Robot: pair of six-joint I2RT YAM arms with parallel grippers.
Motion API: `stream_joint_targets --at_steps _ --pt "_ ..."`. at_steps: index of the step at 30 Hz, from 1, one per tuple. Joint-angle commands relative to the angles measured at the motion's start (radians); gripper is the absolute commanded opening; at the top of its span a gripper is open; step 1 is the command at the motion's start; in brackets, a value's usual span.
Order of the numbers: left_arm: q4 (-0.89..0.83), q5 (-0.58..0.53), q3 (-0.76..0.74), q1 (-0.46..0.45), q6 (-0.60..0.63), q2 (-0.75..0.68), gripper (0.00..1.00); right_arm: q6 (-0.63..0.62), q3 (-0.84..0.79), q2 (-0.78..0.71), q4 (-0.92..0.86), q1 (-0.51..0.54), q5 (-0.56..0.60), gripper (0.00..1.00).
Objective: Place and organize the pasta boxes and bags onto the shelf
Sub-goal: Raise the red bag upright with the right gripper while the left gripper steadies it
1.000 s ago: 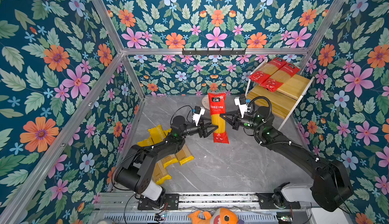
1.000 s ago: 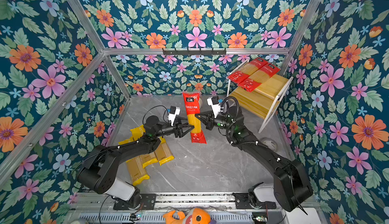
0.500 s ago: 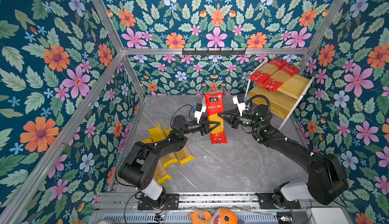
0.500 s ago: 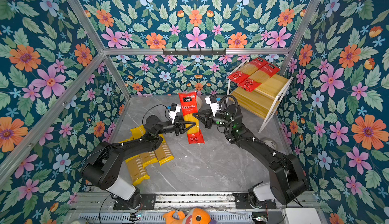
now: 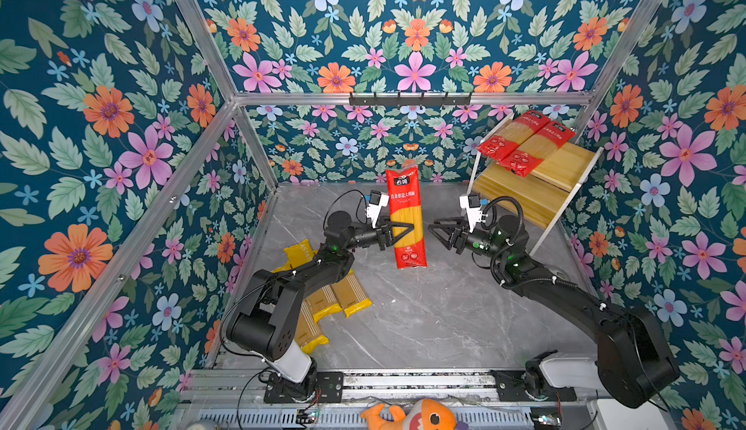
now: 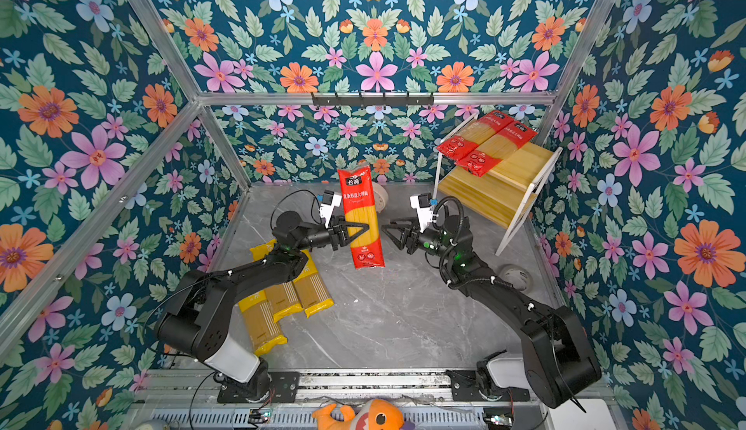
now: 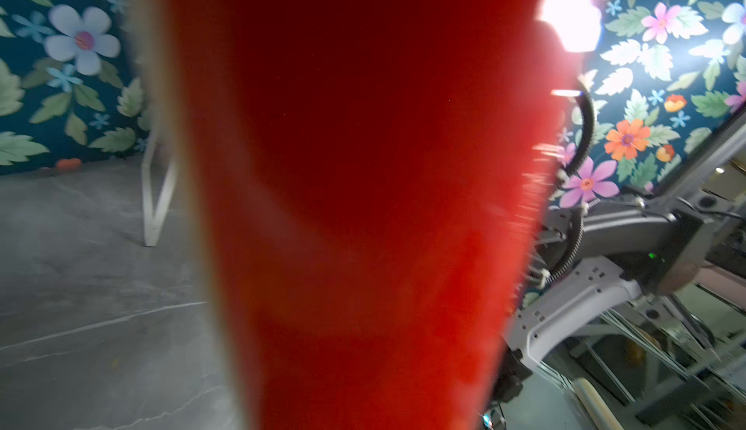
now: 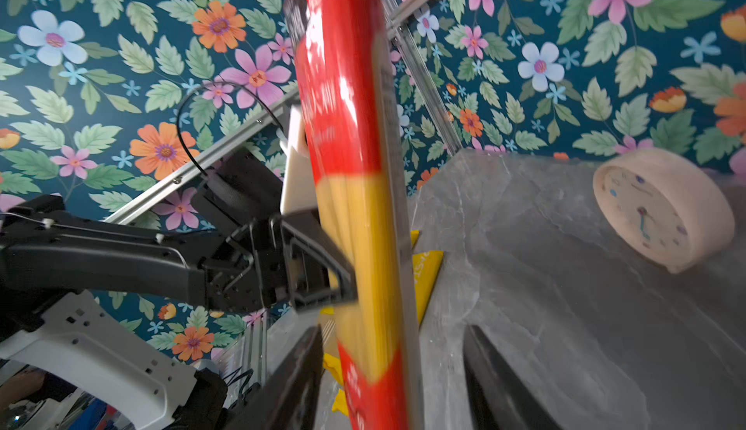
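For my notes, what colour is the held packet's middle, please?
Yellow; the packet shows best in a top view.

left arm [image 5: 290, 286]: rises from its base at the near left edge of the worktop [image 5: 424, 319]; forearm reaches forward and inward to the middle, roughly level
left gripper [image 5: 401, 233]: points toward the right arm; jaws closed on the yellow middle of an upright red spaghetti packet [image 5: 405, 206]; one finger [image 6: 359, 228] lies across the packet's front face in both top views
right arm [image 5: 565, 294]: rises from its base at the near right edge; long forearm stretches forward and inward, elbow low
right gripper [image 5: 438, 235]: points toward the left gripper; jaws spread wide, holding nothing; fingertips just beside the packet's edge, a small gap showing in both top views
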Motion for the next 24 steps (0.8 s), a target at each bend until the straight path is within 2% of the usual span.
stream_joint_targets --at_steps 1,5,10,13,16,22,24 --pt "0.026 -0.057 0.021 0.006 -0.007 -0.020 0.19 -0.003 -0.053 -0.017 -0.029 0.036 0.081 0.68" --pt "0.051 -0.055 0.027 0.006 -0.064 -0.019 0.20 -0.027 -0.058 0.012 -0.051 0.094 0.079 0.82" --pt "0.095 -0.022 0.021 0.005 -0.101 -0.025 0.20 -0.014 -0.003 0.092 -0.007 0.113 0.006 0.81" --pt "0.125 0.006 0.012 0.002 -0.112 -0.026 0.20 -0.001 0.036 0.138 0.018 0.115 -0.051 0.73" --pt "0.128 0.029 0.012 0.000 -0.115 -0.021 0.21 0.028 0.057 0.169 0.062 0.117 -0.106 0.60" --pt "0.226 0.060 0.024 0.001 -0.205 0.013 0.21 0.081 0.051 0.197 0.136 0.118 -0.118 0.29" --pt "0.251 0.060 0.029 0.001 -0.231 0.025 0.22 0.084 0.042 0.190 0.148 0.118 -0.113 0.22"
